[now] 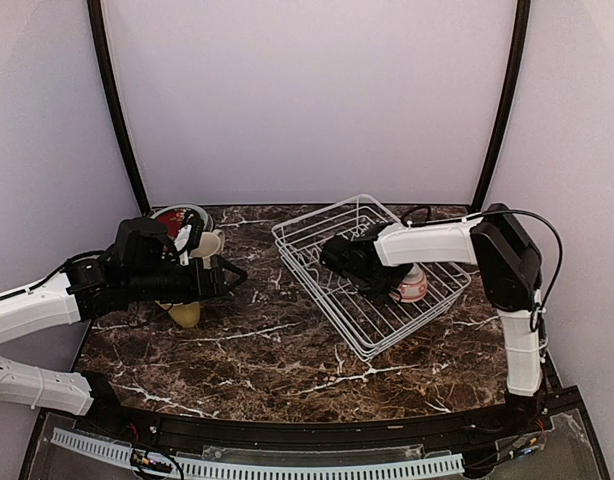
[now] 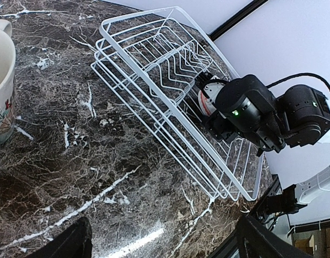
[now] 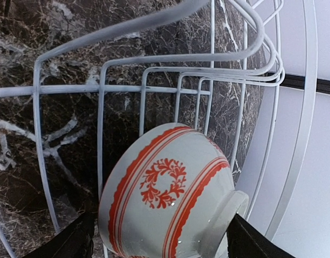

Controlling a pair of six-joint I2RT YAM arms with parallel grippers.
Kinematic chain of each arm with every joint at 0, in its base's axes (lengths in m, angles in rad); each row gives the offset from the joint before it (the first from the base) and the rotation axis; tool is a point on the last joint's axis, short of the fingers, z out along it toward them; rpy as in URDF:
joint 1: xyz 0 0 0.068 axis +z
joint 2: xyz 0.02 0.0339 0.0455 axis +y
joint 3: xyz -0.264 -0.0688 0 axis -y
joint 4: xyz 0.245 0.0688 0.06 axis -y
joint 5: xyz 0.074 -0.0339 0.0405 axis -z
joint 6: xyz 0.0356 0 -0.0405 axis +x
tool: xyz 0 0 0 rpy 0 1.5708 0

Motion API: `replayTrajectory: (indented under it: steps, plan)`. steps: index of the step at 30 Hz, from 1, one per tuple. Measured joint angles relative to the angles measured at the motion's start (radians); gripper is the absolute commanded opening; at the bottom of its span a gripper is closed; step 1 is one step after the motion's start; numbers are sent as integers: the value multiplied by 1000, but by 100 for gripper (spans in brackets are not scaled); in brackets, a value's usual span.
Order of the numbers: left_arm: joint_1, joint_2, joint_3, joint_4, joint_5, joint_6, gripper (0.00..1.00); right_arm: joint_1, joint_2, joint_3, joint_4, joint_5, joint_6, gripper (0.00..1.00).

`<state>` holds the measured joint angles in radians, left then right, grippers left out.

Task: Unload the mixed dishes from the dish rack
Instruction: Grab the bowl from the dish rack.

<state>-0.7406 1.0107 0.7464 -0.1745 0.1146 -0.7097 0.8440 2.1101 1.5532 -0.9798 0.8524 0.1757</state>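
The white wire dish rack (image 1: 318, 214) stands at the right of the marble table, also seen in the left wrist view (image 2: 170, 110). One dish shows in it: a white bowl with red patterns (image 3: 165, 193), lying tipped on its side against the wires (image 3: 122, 88). My right gripper (image 1: 399, 288) reaches into the rack and is open, one finger (image 3: 68, 242) by the bowl's rim and the other by its foot. My left gripper (image 1: 235, 275) hovers open over bare marble left of the rack, holding nothing.
Unloaded dishes sit at the far left: a stack with a red plate and teal bowl (image 1: 182, 218), a cream patterned mug (image 1: 211, 243) (image 2: 1, 86) and a yellow mug (image 1: 185, 314). My left arm lies over them. Curtain walls close in the table.
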Motion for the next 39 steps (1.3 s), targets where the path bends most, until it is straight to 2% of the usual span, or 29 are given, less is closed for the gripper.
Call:
replayTrajectory:
  steps: [6,13,19,29,39]
  plan:
    - [0,0,0,0,0,0,92,2,9,-15,33,15,5,88]
    - [0,3,0,0,0,0,92,6,26,-29,81,75,20,82]
    - [0,3,0,0,0,0,92,6,31,-53,127,133,23,72]
    - [0,3,0,0,0,-1,92,5,30,-61,137,153,24,48]
    - [0,3,0,0,0,-1,92,17,-35,0,71,22,33,35]
